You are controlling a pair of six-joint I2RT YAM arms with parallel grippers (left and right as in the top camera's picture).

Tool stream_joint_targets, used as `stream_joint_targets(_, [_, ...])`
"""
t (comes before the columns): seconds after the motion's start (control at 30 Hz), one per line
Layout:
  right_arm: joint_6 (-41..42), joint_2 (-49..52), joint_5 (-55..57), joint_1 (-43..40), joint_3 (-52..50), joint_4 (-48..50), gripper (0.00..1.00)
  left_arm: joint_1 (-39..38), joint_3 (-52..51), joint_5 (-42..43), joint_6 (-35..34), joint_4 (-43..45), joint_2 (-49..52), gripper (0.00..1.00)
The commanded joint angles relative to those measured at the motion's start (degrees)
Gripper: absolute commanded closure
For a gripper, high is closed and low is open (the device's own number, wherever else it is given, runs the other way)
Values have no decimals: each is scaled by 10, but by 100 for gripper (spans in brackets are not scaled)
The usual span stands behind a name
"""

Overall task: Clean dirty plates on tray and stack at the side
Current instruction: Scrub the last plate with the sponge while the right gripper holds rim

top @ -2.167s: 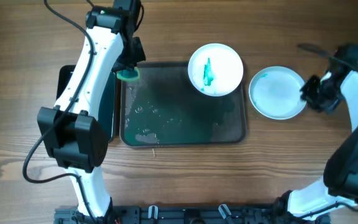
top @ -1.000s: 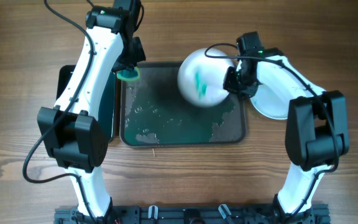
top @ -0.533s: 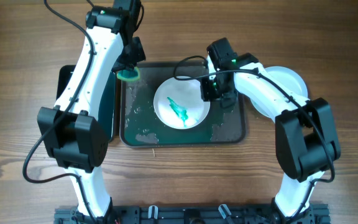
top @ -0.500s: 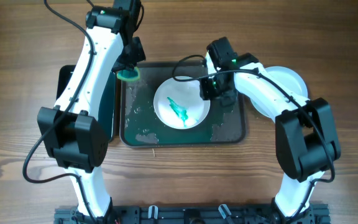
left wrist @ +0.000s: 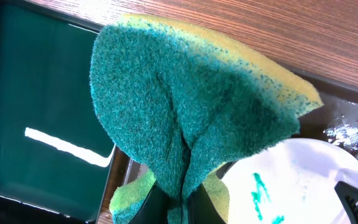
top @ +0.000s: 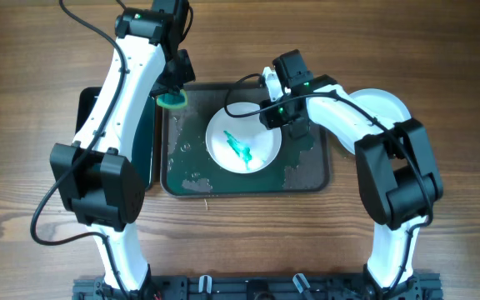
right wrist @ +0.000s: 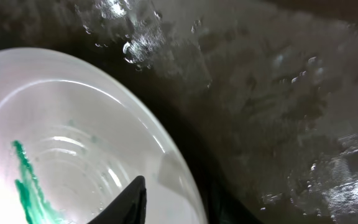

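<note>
Dirty plate (top: 223, 137) lies flat in the middle of the tray (top: 307, 171), centre of the overhead frame, with its upper right rim at the right claw (top: 277, 117). Wood table (top: 23, 50) fills the frame. The tray is dark and wet, with droplets and puddles around the plate. A dark green bin (top: 147, 154) sits just beside the tray's left edge, partly under the left arm. The clean plate (top: 383, 102) is off the tray on the table to the right, partly hidden by the right arm.

The dirty plate has a green smear (top: 240, 148) near its middle; in the right wrist view the smear (right wrist: 27, 180) is at lower left of the plate (right wrist: 73, 124).

The sponge (top: 172, 100), green scrub side over yellow, hangs at the tray's upper left corner, well apart from the dirty plate. The left claw (left wrist: 182, 211) is clamped on the folded sponge (left wrist: 191, 106), with the plate (left wrist: 303, 180) at lower right of that view.

In the right wrist view one right claw finger (right wrist: 135, 199) is over the inside of the plate and the rim runs between the fingers. Cannot tell whether they pinch it or stand loose.
</note>
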Motion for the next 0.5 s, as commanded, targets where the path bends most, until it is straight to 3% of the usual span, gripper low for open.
stream_joint_targets(0.0, [54,14,-13,-1,2,-8,81,-1,8,3,-9,-4,-1,96])
stream_joint_targets(0.07, [99,14,-12,-1,2,-27,94,-1,5,4,-9,-5,-1,96])
stream_joint_targets(0.13, [200,14,16,-1,2,-61,96,-1,-8,23,-9,-4,0,96])
stream_joint_targets(0.23, [268,14,18,0,2,-87,96,-2,-28,47,-9,7,-1,96])
stream_joint_targets(0.47, [282,14,18,-3,2,-89,96,-30,-135,132,-9,85,0,96])
